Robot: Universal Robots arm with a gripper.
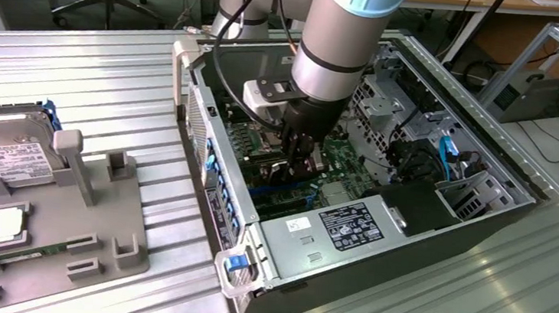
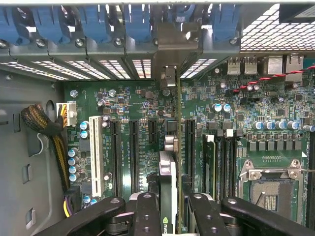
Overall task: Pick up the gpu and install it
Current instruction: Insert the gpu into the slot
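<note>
The gpu (image 2: 169, 162) stands edge-on between my fingers, over the green motherboard (image 2: 133, 103) inside the open computer case (image 1: 479, 214). Its silver end bracket (image 2: 167, 54) reaches the rear slot openings of the case, beside the blue clips. The card lines up among the long black expansion slots (image 2: 134, 157); I cannot tell whether it sits fully in one. My gripper (image 2: 172, 216) is opening at the card's upper edge. In the exterior view my gripper (image 1: 300, 162) reaches down into the case with the dark card (image 1: 288, 176) below it.
A white slot (image 2: 96, 157) and a bare processor socket (image 2: 268, 189) flank the card. The power supply (image 1: 345, 224) sits close to my arm. Outside the case, a grey fixture (image 1: 58, 220) holds a hard drive (image 1: 8, 150) and a memory stick (image 1: 29, 252).
</note>
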